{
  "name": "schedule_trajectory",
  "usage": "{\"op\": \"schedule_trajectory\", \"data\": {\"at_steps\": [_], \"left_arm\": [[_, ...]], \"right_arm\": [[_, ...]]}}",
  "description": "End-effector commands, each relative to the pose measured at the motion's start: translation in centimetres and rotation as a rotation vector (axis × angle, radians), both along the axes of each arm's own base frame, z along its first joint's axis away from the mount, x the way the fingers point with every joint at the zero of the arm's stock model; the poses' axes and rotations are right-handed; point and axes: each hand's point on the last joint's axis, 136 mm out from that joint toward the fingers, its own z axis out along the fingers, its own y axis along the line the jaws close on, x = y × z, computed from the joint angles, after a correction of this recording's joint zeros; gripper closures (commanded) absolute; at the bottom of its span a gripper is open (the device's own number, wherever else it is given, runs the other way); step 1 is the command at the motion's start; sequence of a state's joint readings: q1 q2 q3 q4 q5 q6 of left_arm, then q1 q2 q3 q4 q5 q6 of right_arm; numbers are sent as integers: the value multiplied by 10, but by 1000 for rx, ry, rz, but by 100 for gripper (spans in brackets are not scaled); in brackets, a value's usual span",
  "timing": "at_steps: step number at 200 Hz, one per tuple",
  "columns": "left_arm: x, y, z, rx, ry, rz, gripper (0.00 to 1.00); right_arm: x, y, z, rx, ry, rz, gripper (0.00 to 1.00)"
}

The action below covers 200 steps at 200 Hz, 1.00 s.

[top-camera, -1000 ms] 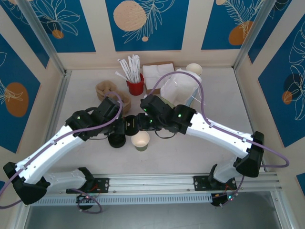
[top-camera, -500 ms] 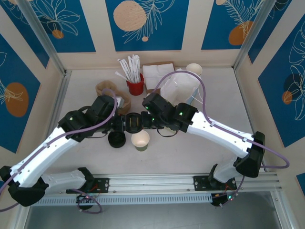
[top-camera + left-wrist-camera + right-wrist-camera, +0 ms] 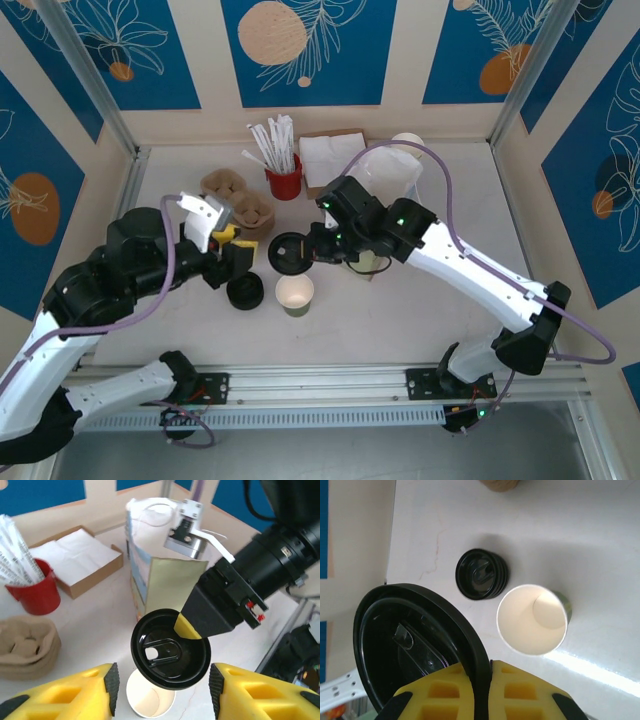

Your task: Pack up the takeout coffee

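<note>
Two claws share this step. Our right claw [image 3: 481,667] is clamped tight on the rim of a round black plastic lid [image 3: 170,650], which it holds by one edge. Our left claw [image 3: 164,682] has its jaws apart and grips nothing, facing the lid from the opposite side. The open olive-green paper cup [image 3: 295,293] stands below the right claw's tips, beside a stack of spare black lids [image 3: 245,292]. We judge that capping comes next. We should keep the lid level, centre it over the cup's rim, then press down evenly.
</note>
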State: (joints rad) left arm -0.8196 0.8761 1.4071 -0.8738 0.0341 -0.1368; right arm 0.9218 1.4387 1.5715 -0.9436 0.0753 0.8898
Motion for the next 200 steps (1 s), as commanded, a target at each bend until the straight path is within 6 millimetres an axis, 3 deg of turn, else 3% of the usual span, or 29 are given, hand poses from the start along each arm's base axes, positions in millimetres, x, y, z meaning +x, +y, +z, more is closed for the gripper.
{"op": "schedule_trajectory", "data": {"at_steps": [1,31,72,92,138,200], "left_arm": [[-17,-23,-1,83,-153,-248,52],[-33,-41,6,37,-297,-406,53],[-33,-42,-16,170,-408,-485,52],[-38,-41,-35,245,-483,-566,48],[-46,-48,-42,241,-575,-647,42],[-45,-68,-56,287,-571,-720,49]], "right_arm": [[-29,-10,9,41,156,84,100],[-35,-28,10,74,256,68,100],[-46,-42,10,102,318,102,100],[-51,-45,7,112,347,113,100],[-59,-44,8,150,383,136,100],[-62,-42,6,154,400,146,100]]}}
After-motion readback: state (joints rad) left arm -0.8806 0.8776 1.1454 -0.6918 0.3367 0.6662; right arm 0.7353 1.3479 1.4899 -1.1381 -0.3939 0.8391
